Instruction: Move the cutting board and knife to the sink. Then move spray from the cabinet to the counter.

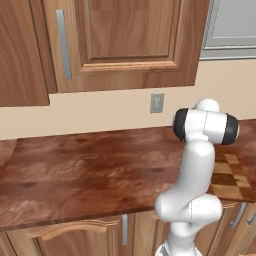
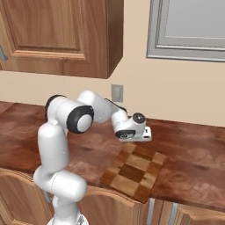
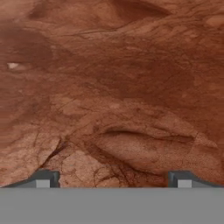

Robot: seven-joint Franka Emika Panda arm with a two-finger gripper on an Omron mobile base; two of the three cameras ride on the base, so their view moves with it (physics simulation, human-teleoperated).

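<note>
A: What sits nearest the front edge?

B: A rectangular wooden cutting board (image 2: pixel 135 170) of checkered light tan and dark brown squares, lying flat at lower centre of the right base view on the glossy reddish-brown surface (image 2: pixel 193 154). Its long axis runs from the front edge up and right toward the wall.

A: And the gripper (image 3: pixel 113 178)?

B: Above the board's far end, fingers spread wide, holding nothing; bare surface lies beneath it. Wooden cabinets (image 1: pixel 125 40) hang behind.

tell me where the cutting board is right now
The cutting board lies flat on the counter at its front edge, below the wall outlet; in the right base view the open gripper hangs over its far end.
</note>
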